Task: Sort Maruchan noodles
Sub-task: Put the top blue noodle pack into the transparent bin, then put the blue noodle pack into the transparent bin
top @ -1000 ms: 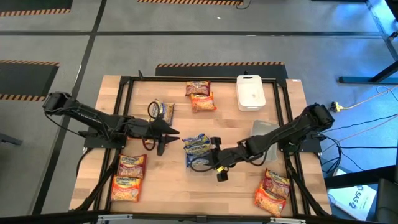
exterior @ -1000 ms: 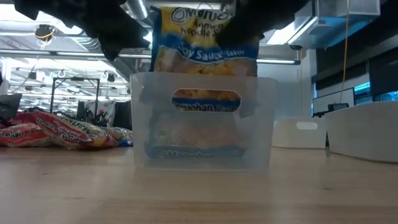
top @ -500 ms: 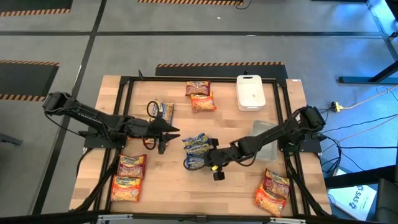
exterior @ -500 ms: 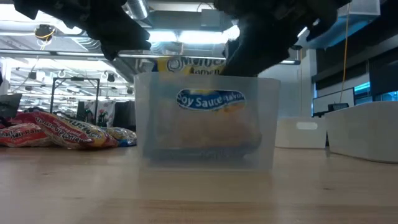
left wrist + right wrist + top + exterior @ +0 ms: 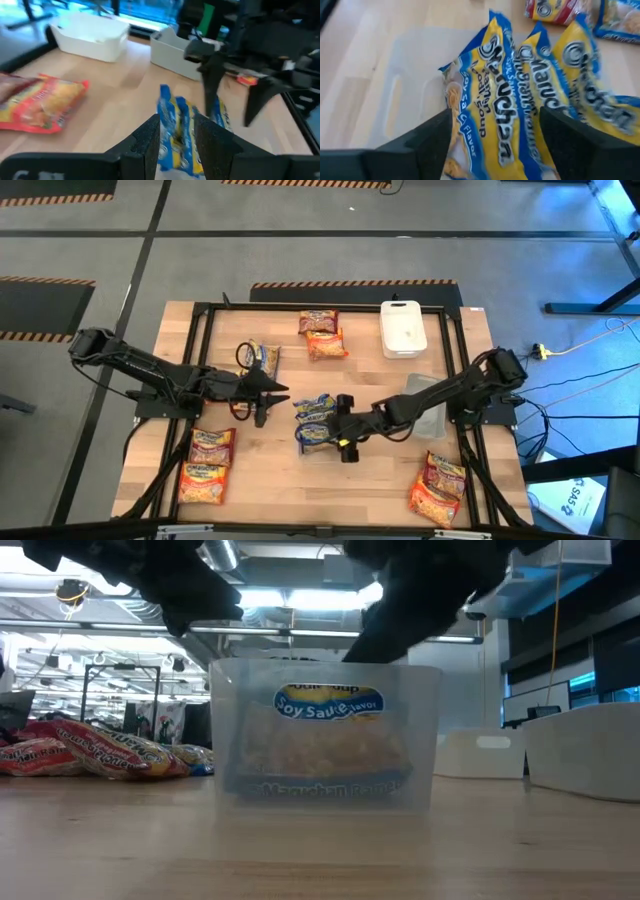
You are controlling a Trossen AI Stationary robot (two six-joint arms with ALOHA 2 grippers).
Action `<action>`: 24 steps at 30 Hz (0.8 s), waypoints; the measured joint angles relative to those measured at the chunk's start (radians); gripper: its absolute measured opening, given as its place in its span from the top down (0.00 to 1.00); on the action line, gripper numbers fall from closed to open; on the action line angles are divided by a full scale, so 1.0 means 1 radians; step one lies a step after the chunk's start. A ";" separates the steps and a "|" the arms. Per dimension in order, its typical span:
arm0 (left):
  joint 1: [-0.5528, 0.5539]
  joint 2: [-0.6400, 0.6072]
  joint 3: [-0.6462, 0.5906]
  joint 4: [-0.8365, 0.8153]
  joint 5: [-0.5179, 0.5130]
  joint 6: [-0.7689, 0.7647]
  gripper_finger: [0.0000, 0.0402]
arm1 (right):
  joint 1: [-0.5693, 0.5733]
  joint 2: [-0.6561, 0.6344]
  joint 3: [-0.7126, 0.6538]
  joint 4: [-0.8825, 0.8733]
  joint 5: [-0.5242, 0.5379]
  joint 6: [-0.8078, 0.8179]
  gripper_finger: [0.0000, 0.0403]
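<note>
My right tool [image 5: 343,442] stands apart over the blue packets [image 5: 316,417] in the clear container [image 5: 325,735]. My left tool [image 5: 262,402] waits nearby, nearly together, empty.

I see a white bin standing near the table's [image 5: 280,480] far edge. A clear plastic container [image 5: 325,738] stands mid-table, another [image 5: 428,402] lies to its right.

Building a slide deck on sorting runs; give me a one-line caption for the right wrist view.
Right gripper, fingers spread, above blue-and-yellow noodle packets standing in a clear container.
</note>
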 joint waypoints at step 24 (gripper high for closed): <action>0.416 0.000 0.000 -0.125 -0.151 0.206 0.57 | -0.118 -0.542 -0.557 0.300 -0.158 0.004 0.26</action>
